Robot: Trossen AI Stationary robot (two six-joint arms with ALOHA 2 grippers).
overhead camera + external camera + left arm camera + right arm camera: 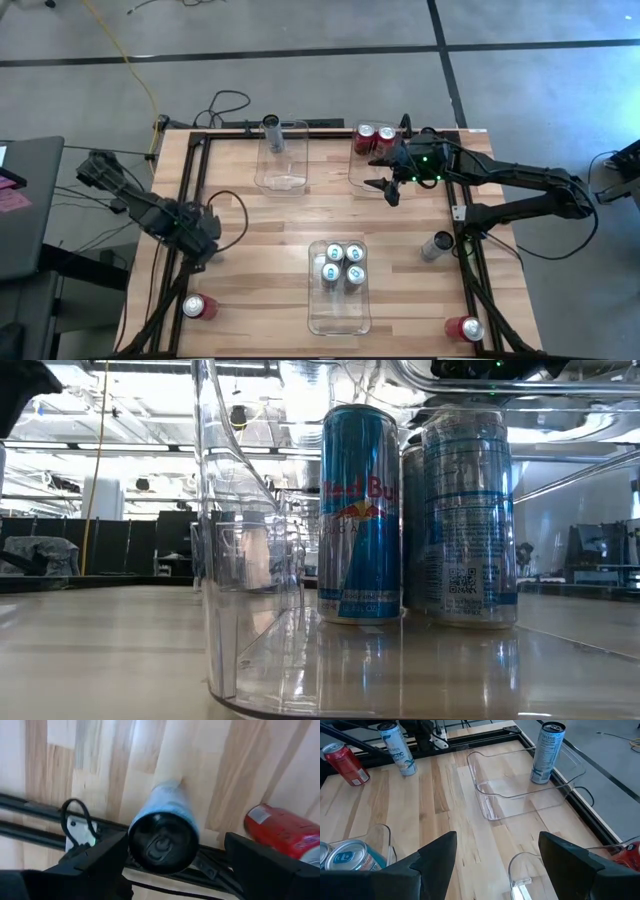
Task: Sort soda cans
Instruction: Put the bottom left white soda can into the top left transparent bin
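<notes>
1. Pale can stands upright on the table at its left side. Only my wrist cameras catch it; from above, my left arm hides it.
2. My left gripper is spread wide with that can below its fingers; a gap shows on one side, so no grip.
3. My right gripper hangs open and empty just beside the far right bin.
4. The low camera alone reads the labels of the blue cans, seen through the near bin.
5. Count, blue: four, all in the near bin.
6. Count, red: four. Two are in the far right bin, one lies near my left gripper, and one lies at the near right corner.
7. Count, grey or pale: three. One is in the far left bin, one is loose at the right, and one is the pale can.
8. Bins: three, all clear.
</notes>
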